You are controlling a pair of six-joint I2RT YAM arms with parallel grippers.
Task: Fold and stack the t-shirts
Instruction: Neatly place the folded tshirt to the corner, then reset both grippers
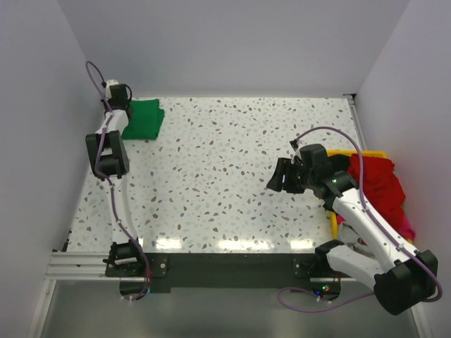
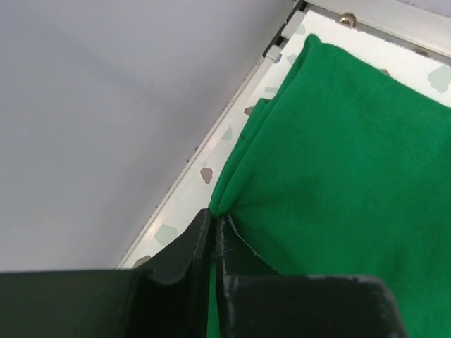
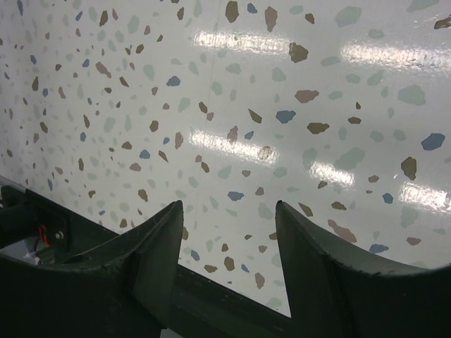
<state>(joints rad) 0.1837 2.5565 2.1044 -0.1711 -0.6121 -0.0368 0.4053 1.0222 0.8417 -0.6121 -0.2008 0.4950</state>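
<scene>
A bright green t-shirt (image 1: 144, 118) lies folded at the far left corner of the table. My left gripper (image 1: 121, 104) is at its left edge and is shut on a pinch of the green cloth (image 2: 338, 155); the black jaws meet on a fold of it (image 2: 215, 215). A red t-shirt (image 1: 380, 184) is heaped in the yellow bin (image 1: 366, 154) at the right, with a bit of pink (image 1: 409, 227) at its near edge. My right gripper (image 1: 280, 175) hangs open and empty over bare table (image 3: 232, 141), left of the bin.
White walls close in the table on the left, back and right. An aluminium rail (image 2: 366, 17) runs along the far edge by the green shirt. The black front rail (image 1: 211, 267) carries both arm bases.
</scene>
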